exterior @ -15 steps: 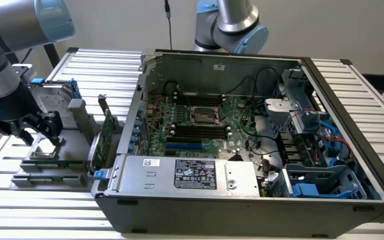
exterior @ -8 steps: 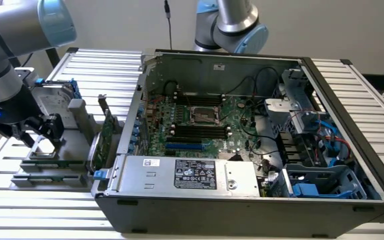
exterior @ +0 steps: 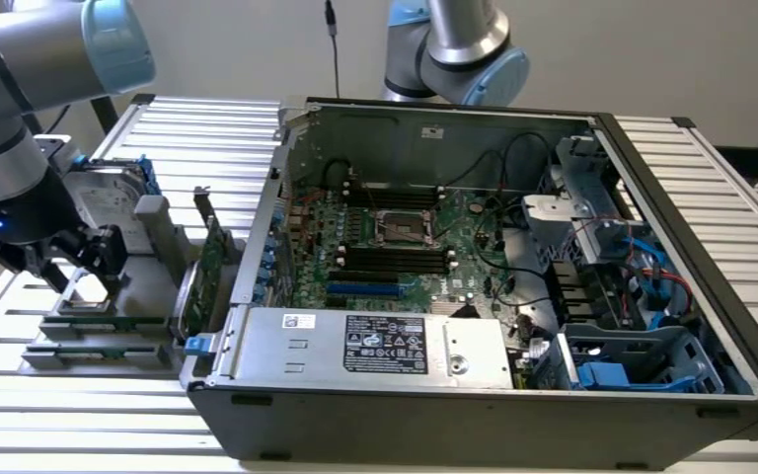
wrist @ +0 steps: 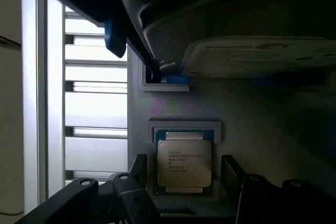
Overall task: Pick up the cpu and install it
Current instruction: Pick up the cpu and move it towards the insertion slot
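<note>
I see an open computer case (exterior: 485, 420) on a slatted metal table (exterior: 194, 128), its green motherboard (exterior: 413, 262) facing up and a silver power supply (exterior: 366, 346) along the near wall. Blue cables (exterior: 662, 281) sit inside at the exterior view's right. At the exterior view's left, just beside the case, a grey rack (exterior: 155, 286) holds an upright green card (exterior: 214, 259) and a hard drive (exterior: 96, 197).

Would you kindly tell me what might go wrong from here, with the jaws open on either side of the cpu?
1. The cpu lies flat in a snug holder; jaws closing off-centre might tilt or jam it rather than grip it.
2. The hard drive stands close by; it could be brushed on the way up.
</note>
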You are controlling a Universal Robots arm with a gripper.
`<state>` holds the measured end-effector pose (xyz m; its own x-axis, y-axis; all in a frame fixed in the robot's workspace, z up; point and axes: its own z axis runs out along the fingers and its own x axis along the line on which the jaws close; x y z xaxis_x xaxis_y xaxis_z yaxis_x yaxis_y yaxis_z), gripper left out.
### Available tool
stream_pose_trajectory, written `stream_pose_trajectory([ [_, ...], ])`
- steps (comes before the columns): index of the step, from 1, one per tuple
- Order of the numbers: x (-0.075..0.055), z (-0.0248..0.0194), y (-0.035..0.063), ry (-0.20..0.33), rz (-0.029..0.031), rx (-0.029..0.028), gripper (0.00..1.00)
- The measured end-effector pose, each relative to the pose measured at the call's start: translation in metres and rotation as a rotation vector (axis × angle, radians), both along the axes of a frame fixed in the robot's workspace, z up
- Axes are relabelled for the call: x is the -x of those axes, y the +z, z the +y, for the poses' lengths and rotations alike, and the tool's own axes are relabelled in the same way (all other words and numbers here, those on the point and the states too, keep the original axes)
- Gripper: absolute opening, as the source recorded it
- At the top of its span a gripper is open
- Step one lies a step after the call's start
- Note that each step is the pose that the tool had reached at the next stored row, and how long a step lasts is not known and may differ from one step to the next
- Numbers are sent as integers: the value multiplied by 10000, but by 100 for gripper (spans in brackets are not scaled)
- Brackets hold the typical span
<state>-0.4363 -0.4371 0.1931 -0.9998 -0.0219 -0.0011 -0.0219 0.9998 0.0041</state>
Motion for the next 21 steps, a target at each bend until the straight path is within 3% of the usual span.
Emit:
stream_pose_trajectory([
  [3,0,29,-1,-8,-1,155,67],
  [5,0,44,-4,-17,-1,189,67],
  [12,0,48,-31,-33,2,214,67],
  [21,0,46,-41,-37,-2,194,67],
])
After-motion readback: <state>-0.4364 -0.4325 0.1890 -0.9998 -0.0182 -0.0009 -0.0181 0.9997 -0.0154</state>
